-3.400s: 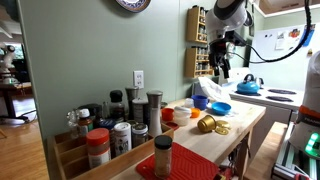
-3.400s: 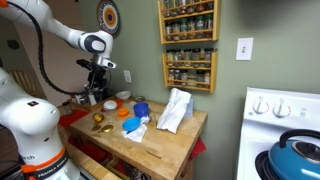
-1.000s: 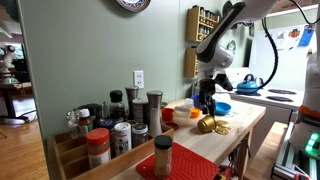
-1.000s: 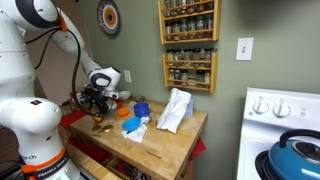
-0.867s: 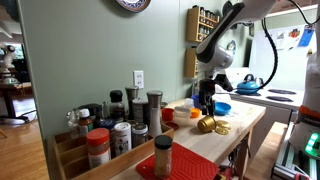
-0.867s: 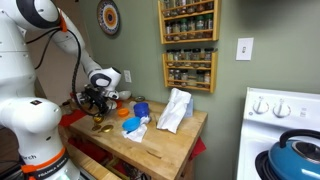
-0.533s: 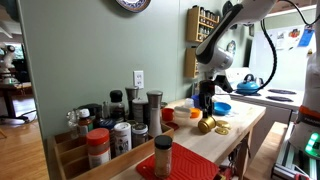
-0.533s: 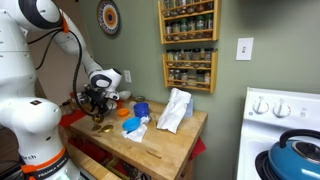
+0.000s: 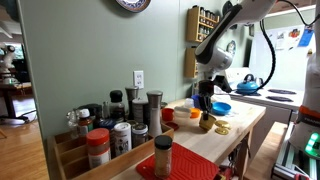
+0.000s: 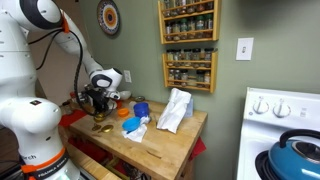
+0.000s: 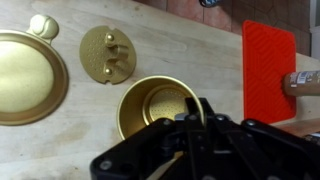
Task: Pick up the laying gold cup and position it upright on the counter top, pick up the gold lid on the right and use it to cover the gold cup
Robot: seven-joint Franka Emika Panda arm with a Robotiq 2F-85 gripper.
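The gold cup (image 11: pixel 155 108) shows its open mouth to the wrist camera, and its inside is visible. My gripper (image 11: pixel 196 112) is shut on the cup's right rim, with one dark finger (image 11: pixel 193 106) over the edge. In both exterior views the gripper (image 9: pixel 205 108) (image 10: pixel 97 106) reaches down onto the cup (image 9: pixel 207 124) on the counter top (image 9: pixel 245 118). The gold lid (image 11: pixel 108 53), a small disc with a raised knob, lies flat on the wood just beyond the cup, apart from it.
A larger gold dish (image 11: pixel 25 75) lies left of the lid. A red mat (image 11: pixel 268 55) and a jar (image 11: pixel 305 82) sit to the right. A blue bowl (image 9: pixel 220 107), a red-orange cup (image 9: pixel 168 115), spice jars (image 9: pixel 120 135) and white cloth (image 10: pixel 175 110) crowd the counter.
The arm came down from high above to the cup. Over the last second the jaws closed onto the cup's rim; the arm barely moved.
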